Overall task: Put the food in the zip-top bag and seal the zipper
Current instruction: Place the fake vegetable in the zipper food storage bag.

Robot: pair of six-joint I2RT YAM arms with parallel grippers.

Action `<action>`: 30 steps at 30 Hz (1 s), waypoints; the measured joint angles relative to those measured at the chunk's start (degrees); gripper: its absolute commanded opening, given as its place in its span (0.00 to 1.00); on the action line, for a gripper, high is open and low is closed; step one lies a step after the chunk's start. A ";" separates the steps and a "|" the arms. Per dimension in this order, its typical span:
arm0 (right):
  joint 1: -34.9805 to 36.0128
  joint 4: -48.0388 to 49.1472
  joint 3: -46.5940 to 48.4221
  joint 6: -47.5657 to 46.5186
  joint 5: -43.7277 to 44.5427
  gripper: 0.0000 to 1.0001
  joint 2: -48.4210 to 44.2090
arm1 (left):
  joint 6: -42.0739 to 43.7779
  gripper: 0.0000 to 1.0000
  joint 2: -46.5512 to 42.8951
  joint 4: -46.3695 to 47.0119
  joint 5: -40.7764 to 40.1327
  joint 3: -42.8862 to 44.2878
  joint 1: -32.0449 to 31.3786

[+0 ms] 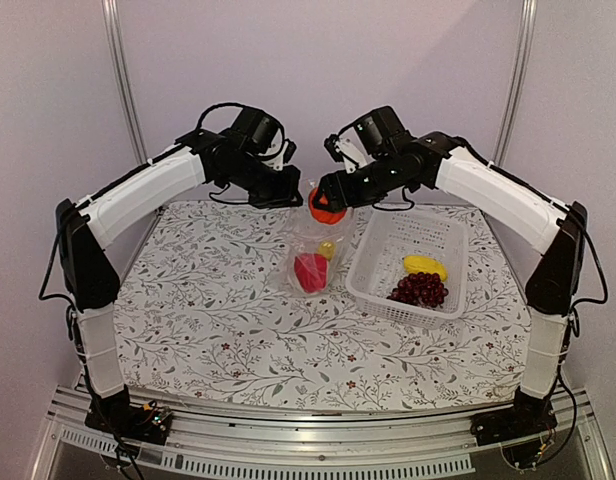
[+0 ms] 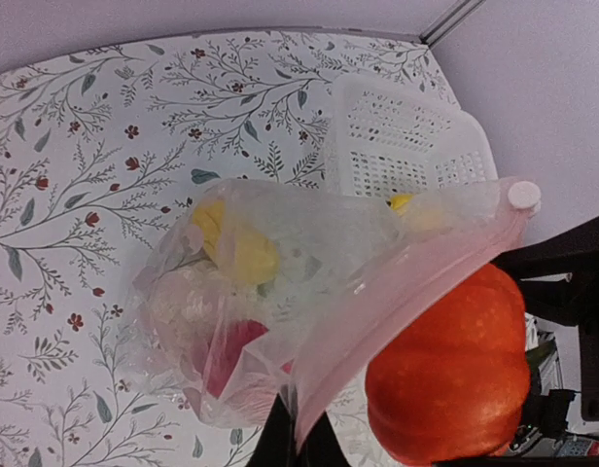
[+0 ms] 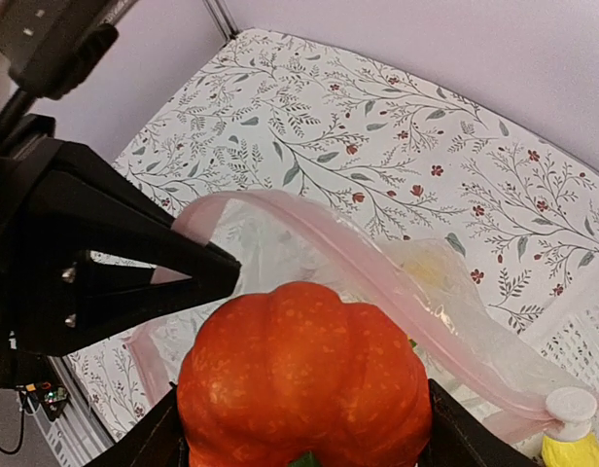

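The clear zip-top bag point(image 1: 313, 262) hangs with its mouth lifted. My left gripper point(image 2: 298, 443) is shut on its pinkish zipper strip point(image 2: 406, 292), which ends in a white slider point(image 2: 523, 195). Inside the bag lie a red pepper point(image 2: 231, 355), yellow pieces point(image 2: 236, 248) and something whitish. My right gripper point(image 3: 304, 438) is shut on a round, ribbed orange fruit point(image 3: 304, 375), with one finger on each side. The fruit point(image 1: 325, 208) hovers at the bag's open mouth, right beside the left gripper point(image 1: 293, 196).
A white perforated basket point(image 1: 360, 280) stands just right of the bag. It holds a dark grape bunch point(image 1: 420, 289) and a yellow piece point(image 1: 424, 265). The table carries a floral cloth and walls close in behind and on both sides.
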 measured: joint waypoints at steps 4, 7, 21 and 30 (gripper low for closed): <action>0.00 -1.73 1.68 0.37 3.04 0.61 2.75 | 0.00 0.00 0.00 0.00 0.02 0.02 0.00; 0.00 -3.28 4.28 0.52 5.11 0.69 4.66 | 0.00 0.00 0.00 0.02 0.00 0.02 0.00; 0.00 -4.72 5.73 1.33 5.81 0.82 5.11 | -0.15 0.00 0.00 0.02 0.00 0.02 0.00; 0.00 -4.76 5.73 1.62 4.70 0.87 5.09 | -0.42 0.00 0.00 0.04 0.07 0.02 0.00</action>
